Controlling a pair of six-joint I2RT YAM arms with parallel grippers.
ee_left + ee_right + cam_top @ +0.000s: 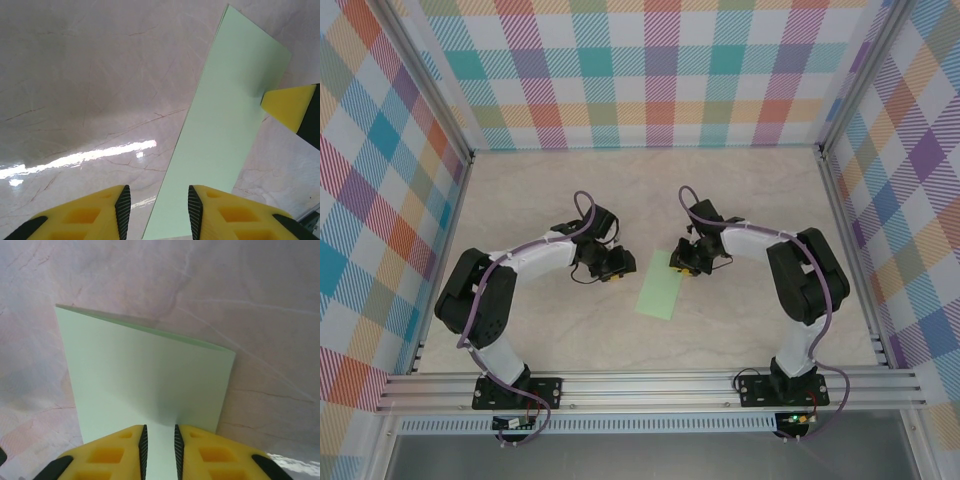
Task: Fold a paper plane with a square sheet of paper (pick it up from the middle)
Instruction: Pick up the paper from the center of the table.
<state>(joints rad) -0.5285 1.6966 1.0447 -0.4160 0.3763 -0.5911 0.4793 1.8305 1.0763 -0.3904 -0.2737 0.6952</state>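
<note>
Task stage: early. The square sheet of paper (658, 287) has been folded once, in half by my judgement, and reads as a long narrow rectangle. Two layers show at its far edge in the right wrist view.
Done: the centre fold only, as far as the pictures show.
Left to do: no corner is turned in, and there is no point and no wings. Nothing yet has a plane's outline. I judge most of the folding to be outstanding.
Sheet position: flat on the worktop (570, 190) at the centre of the top view, with its upper end between the two grippers. Its long axis leans from upper right to lower left.
Left gripper (612, 267): just left of the sheet's upper end. In its wrist view the fingers stand clearly spread at the bottom of the frame. The sheet's long left edge runs down into the gap, and nothing is pinched.
Right gripper (680, 263): at the sheet's upper right. In its wrist view the fingers are nearly together, leaving a narrow slot with green paper seen through it. I cannot tell whether the tips bear down on the sheet, but they do not appear to nip it.
Contact: at the right of the left wrist view, one yellow fingertip (289, 106) of the right gripper meets the sheet's long right edge.
Containers: none among the items. The sheet lies in nothing and holds nothing.
</note>
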